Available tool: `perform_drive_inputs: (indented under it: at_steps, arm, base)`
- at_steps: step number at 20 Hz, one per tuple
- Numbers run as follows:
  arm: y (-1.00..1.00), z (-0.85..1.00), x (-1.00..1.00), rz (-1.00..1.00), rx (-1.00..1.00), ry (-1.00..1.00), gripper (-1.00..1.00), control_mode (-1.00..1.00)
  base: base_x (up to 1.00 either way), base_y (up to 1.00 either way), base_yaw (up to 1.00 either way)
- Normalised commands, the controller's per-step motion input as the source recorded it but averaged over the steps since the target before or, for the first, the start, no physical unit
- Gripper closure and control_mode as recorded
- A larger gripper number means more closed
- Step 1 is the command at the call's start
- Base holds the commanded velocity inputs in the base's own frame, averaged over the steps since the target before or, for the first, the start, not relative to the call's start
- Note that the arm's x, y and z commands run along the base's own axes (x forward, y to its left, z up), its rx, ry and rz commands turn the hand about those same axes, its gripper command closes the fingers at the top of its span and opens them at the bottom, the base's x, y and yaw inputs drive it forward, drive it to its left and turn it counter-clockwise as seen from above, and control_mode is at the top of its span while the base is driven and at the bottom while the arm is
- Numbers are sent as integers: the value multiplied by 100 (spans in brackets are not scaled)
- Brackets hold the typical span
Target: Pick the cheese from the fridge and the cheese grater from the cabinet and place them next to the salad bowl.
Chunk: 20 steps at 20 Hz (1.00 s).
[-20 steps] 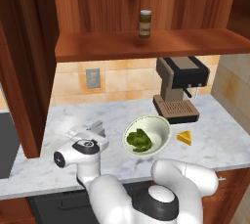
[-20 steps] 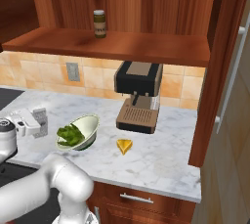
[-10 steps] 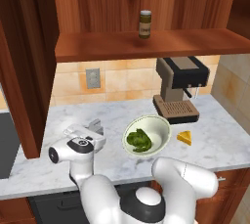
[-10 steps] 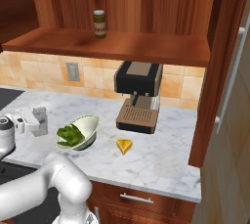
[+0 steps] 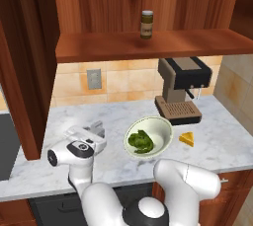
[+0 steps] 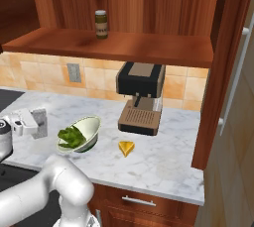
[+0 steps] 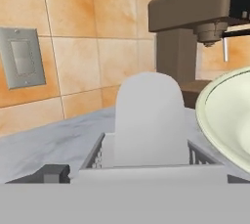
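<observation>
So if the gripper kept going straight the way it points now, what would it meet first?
The cheese grater, right ahead between the open fingers; behind it, probably the tiled wall, though depth is unclear.

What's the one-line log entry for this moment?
item: grey metal box grater upright on marble counter, left of cream-green salad bowl | yellow cheese wedge right of bowl | gripper: jaws astride grater, grip unclear

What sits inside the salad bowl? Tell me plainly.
The salad bowl holds dark green leafy salad, heaped toward one side; the rest of its pale inside is bare. Whatever lies beneath the leaves is covered.
</observation>
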Motion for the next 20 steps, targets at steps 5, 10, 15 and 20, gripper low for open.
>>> perform_drive_inputs:
  at_steps: [5,10,15,20]
  arm:
    - [17,-4,-12,-8,0,0,-100,-100]
    - [29,-24,-3,-9,0,0,-100,-100]
    - [41,-53,0,-7,0,2,-100,-100]
    - [20,-23,-17,-2,0,7,-100,-100]
  base:
    - [0,0,0]
    - [0,0,0]
    - [0,0,0]
    - [0,0,0]
